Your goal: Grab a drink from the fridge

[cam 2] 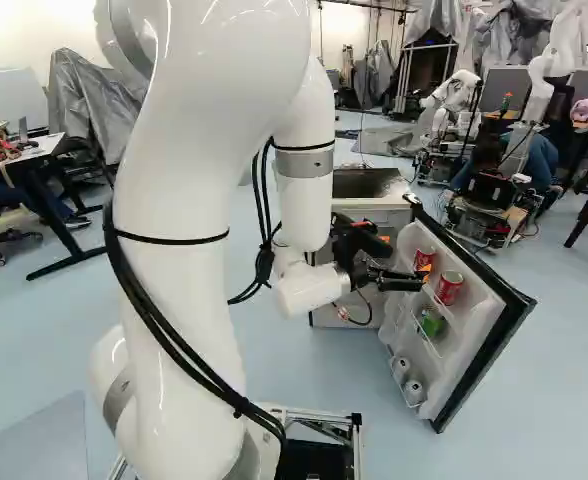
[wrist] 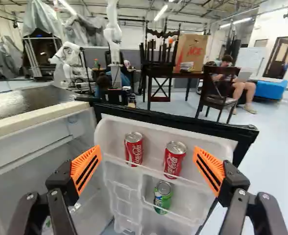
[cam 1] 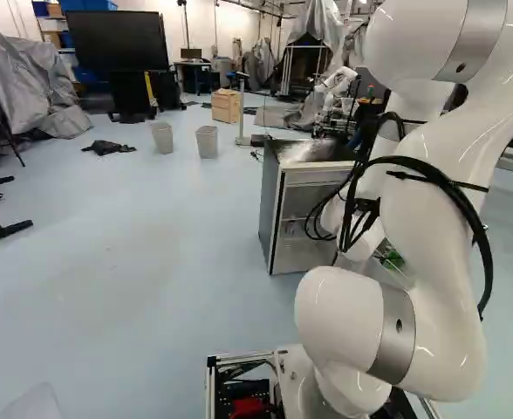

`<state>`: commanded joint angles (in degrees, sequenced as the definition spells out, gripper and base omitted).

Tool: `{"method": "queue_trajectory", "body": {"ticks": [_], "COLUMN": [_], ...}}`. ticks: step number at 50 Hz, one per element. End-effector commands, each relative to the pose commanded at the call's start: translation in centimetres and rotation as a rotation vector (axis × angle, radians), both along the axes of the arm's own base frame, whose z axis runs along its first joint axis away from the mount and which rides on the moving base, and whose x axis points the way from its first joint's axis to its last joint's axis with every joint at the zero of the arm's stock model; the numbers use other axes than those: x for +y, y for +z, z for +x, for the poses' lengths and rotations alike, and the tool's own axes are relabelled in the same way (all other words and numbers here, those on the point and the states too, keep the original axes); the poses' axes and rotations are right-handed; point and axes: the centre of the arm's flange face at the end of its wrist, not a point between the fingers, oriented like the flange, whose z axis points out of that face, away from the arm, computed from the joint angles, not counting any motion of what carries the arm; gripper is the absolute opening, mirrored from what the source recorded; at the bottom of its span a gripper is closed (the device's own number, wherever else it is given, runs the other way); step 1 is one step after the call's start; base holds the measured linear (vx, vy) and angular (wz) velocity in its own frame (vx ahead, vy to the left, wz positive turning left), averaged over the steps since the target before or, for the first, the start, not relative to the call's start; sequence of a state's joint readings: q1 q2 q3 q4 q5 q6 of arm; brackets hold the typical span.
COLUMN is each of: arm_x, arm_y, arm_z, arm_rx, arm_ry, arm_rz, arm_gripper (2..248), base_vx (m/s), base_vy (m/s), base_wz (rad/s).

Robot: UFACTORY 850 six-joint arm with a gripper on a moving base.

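Evidently the end effector [wrist: 147, 152] is spread wide, its ribbed orange pads [wrist: 85, 169] well apart with nothing held between them. The upright red can [wrist: 133, 149] nearer the hinge and the second red can [wrist: 175, 159], nearer the door's free edge, lie ahead of it and a little lower, both within the span of the pads.

That is what the reach turns on: the long axes stand roughly upright while the pads face each other from the sides, so they suit a grasp around a can's curved wall. The midline falls between the two, closer to the hinge-side one; I would judge that a small sideways shift, then an advance onto one can alone, is needed, or the neighbour may be bumped.

Both have smooth, shiny metal skins and stand in the upper shelf of the door [cam 2: 492, 345], whose moulded liner is glossy white plastic inside a dark frame. Below them a green can [wrist: 162, 197] sits behind a translucent ledge. The fridge [cam 1: 271, 214] is boxy, dark-sided, and open, with a reflective sheet-like top [wrist: 29, 102]. Beyond stands another robot [cam 2: 464, 95], white and rounded.
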<state>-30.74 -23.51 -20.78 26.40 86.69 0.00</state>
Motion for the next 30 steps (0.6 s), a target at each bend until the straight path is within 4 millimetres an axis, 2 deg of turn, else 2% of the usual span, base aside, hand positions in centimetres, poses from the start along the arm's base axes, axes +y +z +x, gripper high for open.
{"method": "queue_trajectory", "body": {"ticks": [30], "arm_x": [-1.2], "arm_y": [-1.1], "arm_z": [0.4], "arm_rx": [0.032], "arm_ry": [-0.243], "arm_rz": [0.068], "arm_gripper": [247], "base_vx": [0.0], "base_vy": [0.0], "base_wz": [0.0]}}
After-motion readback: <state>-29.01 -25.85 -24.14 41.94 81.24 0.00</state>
